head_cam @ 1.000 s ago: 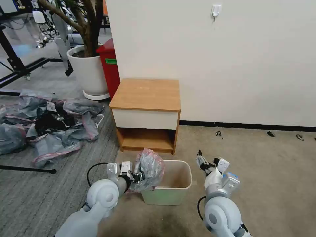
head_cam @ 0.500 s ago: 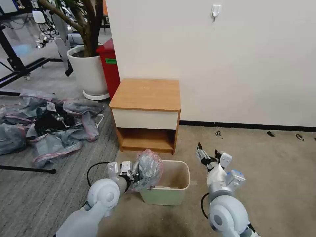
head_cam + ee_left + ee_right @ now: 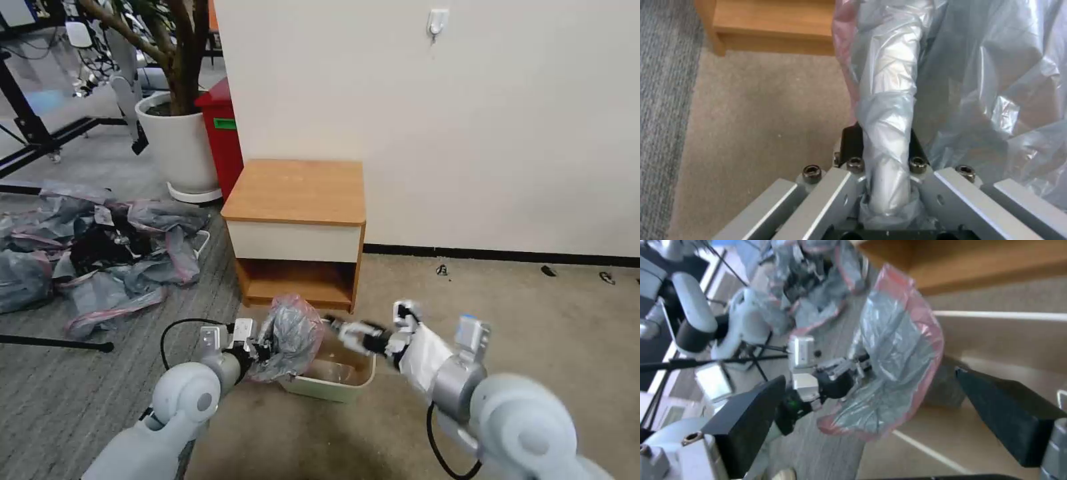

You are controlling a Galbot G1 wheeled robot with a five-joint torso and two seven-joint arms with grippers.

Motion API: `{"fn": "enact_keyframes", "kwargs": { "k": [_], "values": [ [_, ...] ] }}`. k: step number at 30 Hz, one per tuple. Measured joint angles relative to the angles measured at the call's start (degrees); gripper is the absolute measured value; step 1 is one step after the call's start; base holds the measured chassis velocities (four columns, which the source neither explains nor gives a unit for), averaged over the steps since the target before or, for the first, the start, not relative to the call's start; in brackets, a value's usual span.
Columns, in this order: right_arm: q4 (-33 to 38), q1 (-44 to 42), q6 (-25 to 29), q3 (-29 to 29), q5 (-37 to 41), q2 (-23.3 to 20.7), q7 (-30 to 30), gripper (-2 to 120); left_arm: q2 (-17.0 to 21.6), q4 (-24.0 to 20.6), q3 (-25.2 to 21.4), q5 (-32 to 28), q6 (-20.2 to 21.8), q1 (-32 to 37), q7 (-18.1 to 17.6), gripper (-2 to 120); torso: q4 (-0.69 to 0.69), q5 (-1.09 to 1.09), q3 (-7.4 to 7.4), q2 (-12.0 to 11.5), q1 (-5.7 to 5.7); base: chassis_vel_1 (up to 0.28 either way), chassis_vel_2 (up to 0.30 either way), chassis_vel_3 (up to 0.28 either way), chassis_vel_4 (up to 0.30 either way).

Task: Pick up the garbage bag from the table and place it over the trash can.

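Beige carpet (image 3: 533, 313), wooden table (image 3: 297, 190) against white wall (image 3: 467, 120)

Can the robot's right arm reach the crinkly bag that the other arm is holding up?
Probably yes. The right gripper is open above the trash can, pointing at the garbage bag, with nothing between them. The left gripper holds the bag by its far side.

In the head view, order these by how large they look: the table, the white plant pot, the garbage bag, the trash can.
1. table
2. white plant pot
3. garbage bag and trash can: they look alike, and the bag and the right gripper hide part of the can, so I do not rank them.
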Motion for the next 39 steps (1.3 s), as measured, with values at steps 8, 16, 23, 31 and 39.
{"fn": "enact_keyframes", "kwargs": {
  "k": [8,16,23,31,39],
  "values": [
    [-10.41,8.96,-0.44,-7.77,1.31,3.74,2.6,97,0.04,-1.26,-1.01,4.52,-2.13,2.41,4.48,3,0.01,-0.01,0.0,0.0,0.0,0.0,0.0,0.0,0.0],
    [-16.83,12.4,0.17,-11.23,-3.41,4.99,2.36,97,-0.27,-2.57,-0.87,4.44,-2.3,2.63,4.52,3,0.0,0.0,0.0,0.0,0.0,0.0,0.0,0.0,0.0],
    [-18.22,13.4,0.46,-12.34,-3.84,5.24,2.02,97,-0.54,-2.95,-0.56,4.35,-2.32,2.61,4.5,3,0.0,0.0,0.0,0.01,0.0,0.0,0.0,0.0,0.0],
    [-18.43,14.08,0.87,-13.14,-3.81,5.55,1.47,73,-0.41,-2.98,-0.52,4.34,-2.24,2.69,4.17,3,0.0,0.0,0.0,0.01,0.0,0.0,0.0,0.0,0.0],
    [-18.16,13.47,0.93,-13.1,-4.2,6.13,0.65,43,-0.65,-2.91,-0.34,4.41,-1.95,2.73,3.35,3,0.0,0.0,0.0,0.01,0.0,0.0,0.0,0.0,0.0]
  ]
}}
